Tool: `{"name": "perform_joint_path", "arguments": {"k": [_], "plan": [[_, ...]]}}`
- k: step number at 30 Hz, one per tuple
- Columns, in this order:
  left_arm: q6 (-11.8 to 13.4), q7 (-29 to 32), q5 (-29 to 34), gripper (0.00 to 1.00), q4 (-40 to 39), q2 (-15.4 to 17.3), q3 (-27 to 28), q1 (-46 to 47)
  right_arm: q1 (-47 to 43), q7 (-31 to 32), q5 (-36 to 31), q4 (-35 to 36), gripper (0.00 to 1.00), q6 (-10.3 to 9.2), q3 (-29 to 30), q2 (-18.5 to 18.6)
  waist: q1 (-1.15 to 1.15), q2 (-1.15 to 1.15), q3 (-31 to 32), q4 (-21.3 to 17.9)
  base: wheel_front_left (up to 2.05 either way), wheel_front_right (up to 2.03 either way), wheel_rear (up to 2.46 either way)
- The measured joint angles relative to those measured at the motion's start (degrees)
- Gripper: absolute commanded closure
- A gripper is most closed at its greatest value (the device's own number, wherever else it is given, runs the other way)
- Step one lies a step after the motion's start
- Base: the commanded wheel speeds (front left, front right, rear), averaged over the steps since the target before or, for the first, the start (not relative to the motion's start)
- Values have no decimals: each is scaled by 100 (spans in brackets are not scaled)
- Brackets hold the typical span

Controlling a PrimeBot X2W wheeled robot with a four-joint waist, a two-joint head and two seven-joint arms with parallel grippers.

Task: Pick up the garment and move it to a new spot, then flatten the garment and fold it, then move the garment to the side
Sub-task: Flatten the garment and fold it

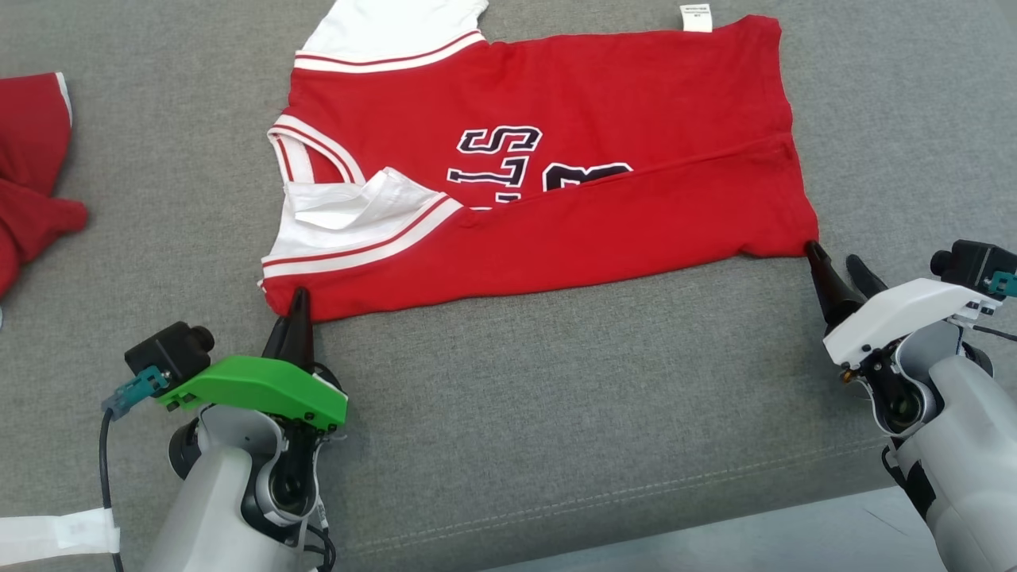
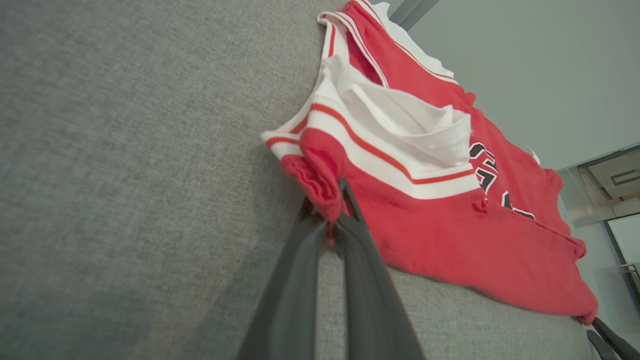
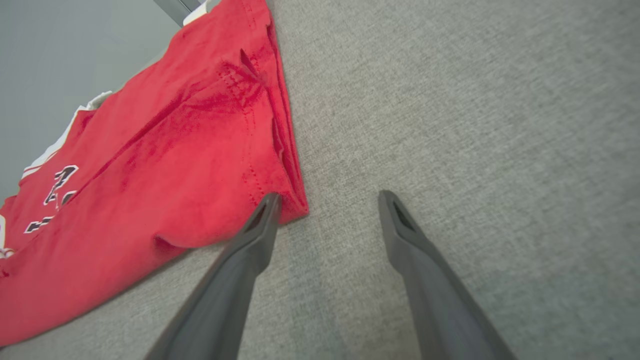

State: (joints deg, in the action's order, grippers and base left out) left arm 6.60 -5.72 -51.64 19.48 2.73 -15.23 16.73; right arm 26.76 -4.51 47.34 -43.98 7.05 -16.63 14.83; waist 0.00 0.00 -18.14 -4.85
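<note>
Red shirt (image 1: 604, 230) lies spread on gray worktop (image 1: 556, 397). Looks soft, light & floppy, so grab corners. Left claw (image 1: 299, 302) pinches near corner tight; right claw (image 1: 833, 256) gapes at other corner.

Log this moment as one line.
phase: fold | left gripper: shut on jersey, sleeve-side corner | right gripper: open, one finger at hem corner
</note>
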Motion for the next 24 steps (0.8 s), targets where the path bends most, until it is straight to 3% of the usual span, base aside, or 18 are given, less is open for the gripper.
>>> {"name": "perform_joint_path", "arguments": {"k": [15,16,17,18,19,21,22,24], "plan": [[0,-165,58,100,-45,-15,-232,0,211,211,628,-179,0,3,109,-296,0,0,6,183,0,0,0],[0,-165,59,100,-45,-15,-241,0,215,212,632,-186,5,5,110,-297,0,0,7,191,0,0,0],[0,-165,59,100,-45,-16,-248,0,218,213,653,-187,23,8,110,-300,0,0,8,199,0,0,0],[0,-174,65,100,-46,-18,-254,0,220,214,681,-187,54,8,109,-302,0,0,9,206,0,0,0],[0,-204,96,100,-46,-18,-257,0,223,233,699,-183,56,7,104,-302,0,0,11,212,0,0,0],[0,-248,144,100,-48,-20,-259,0,224,247,711,-166,90,7,69,-298,0,0,13,221,0,0,0],[0,-280,165,100,-53,-21,-259,0,225,246,711,-149,100,7,40,-310,0,0,14,224,0,0,0],[0,-311,191,100,-58,-21,-253,0,225,231,712,-88,100,7,3,-337,0,0,15,225,0,0,0]]}}
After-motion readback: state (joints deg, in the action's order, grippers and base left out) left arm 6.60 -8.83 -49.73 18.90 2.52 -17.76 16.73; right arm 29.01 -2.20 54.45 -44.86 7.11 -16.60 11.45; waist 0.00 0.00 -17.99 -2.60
